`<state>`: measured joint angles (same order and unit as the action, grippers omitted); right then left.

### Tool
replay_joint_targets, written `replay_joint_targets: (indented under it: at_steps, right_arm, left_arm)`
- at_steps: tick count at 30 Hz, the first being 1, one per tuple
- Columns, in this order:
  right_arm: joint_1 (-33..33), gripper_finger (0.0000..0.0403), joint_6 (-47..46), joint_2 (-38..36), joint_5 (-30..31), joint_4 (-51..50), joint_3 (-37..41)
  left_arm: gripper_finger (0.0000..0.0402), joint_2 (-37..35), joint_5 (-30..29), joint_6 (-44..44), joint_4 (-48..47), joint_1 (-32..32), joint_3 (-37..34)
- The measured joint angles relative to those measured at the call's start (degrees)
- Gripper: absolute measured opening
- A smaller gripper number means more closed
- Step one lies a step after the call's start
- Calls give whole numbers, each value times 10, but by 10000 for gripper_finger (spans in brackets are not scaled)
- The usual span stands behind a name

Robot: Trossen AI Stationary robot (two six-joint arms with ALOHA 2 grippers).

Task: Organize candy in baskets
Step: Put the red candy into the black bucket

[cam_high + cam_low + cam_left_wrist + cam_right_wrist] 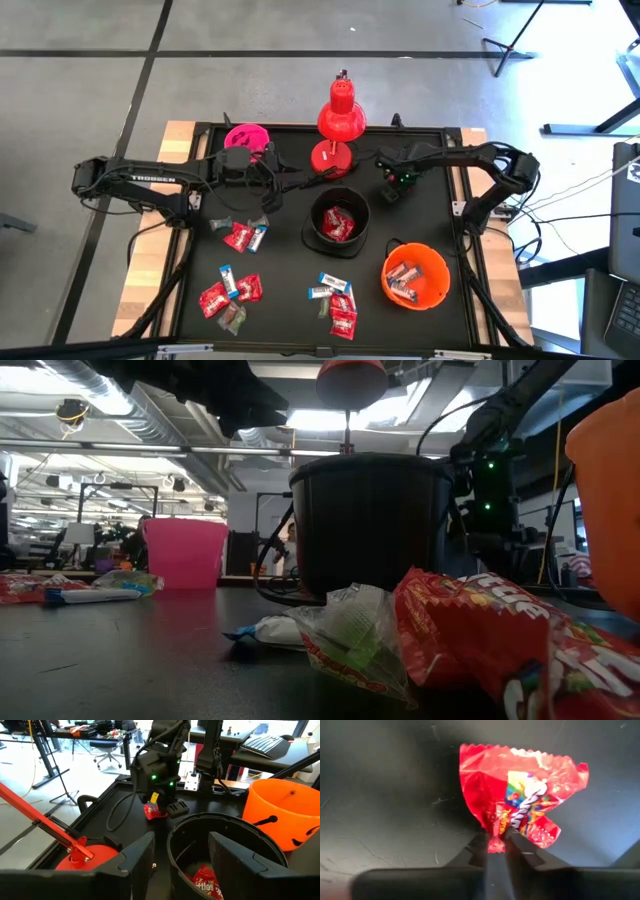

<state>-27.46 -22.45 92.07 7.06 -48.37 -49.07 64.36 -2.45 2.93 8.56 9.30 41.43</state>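
— Biggest first? Orange basket (pixel 415 277) at the table's (pixel 290 290) near right, white-and-blue candy inside. Black basket (pixel 338 224) mid-table, red candy in it. Pink basket (pixel 246 138) at the far left, beside the red lamp (pixel 340 120).

— And the arms? Left gripper (pixel 262 178) between pink and black baskets, fingers (pixel 135 857) parted, holding nothing. Right gripper (pixel 393 186) low on the mat right of the lamp base, pinched tight on a red candy (pixel 520 800).

— Loose sweets? Scattered piles (pixel 232 292) along the near edge.

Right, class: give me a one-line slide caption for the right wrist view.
Right gripper fingers pinched shut on the edge of a red candy wrapper lying on the black table.
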Motion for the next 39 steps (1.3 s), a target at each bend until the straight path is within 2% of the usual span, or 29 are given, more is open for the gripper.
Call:
replay_joint_targets:
  at_steps: [2,6,9,20,24,28,32,39]
  right_arm:
    - [12,11,-8,-6,-1,-2,0]
    - [39,14,-46,-29,1,-5,0]
    - [70,3,-74,-64,25,-9,0]
    - [180,1,-165,-284,55,-10,0]
    - [225,1,-163,-334,65,45,0]
    - [277,1,-121,-342,51,150,0]
    - [321,0,-54,-320,28,254,0]
    - [355,4,-26,-274,28,327,0]
  left_arm:
    - [178,0,0,0,0,-1,0]
    - [178,0,0,-3,-2,-4,0]
    - [178,0,0,-1,-3,-4,0]
    - [178,0,-15,2,-4,-4,0]
    - [178,0,-27,5,-4,-4,0]
    - [178,0,-31,10,-4,-4,0]
    - [178,0,-30,14,-4,-4,0]
    - [178,0,-31,15,-4,-12,0]
